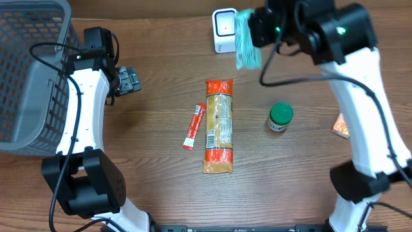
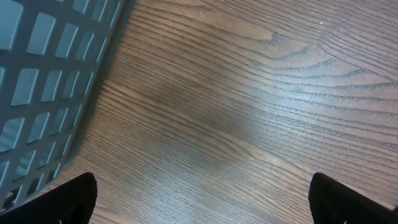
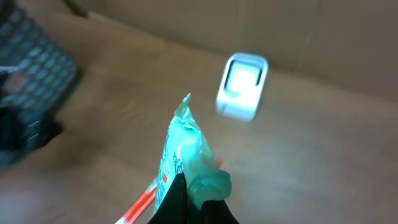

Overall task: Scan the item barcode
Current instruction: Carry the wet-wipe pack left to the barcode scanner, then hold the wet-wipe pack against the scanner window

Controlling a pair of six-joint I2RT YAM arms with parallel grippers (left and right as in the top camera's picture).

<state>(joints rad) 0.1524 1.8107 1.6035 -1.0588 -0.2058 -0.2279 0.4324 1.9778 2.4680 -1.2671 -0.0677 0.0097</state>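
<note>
I note the grey basket (image 1: 32,71) at the table's left edge. The left gripper (image 1: 131,80) sits near it, its 2 fingers (image 2: 74,199) spread wide over bare wood, holding nothing. A long orange bag (image 1: 219,125) lies mid-table. The right gripper (image 1: 254,29) is clamped on the teal packet (image 1: 246,45), raised just beside the white scanner (image 1: 224,30). A green-lidded jar (image 1: 280,117) stands apart.
</note>
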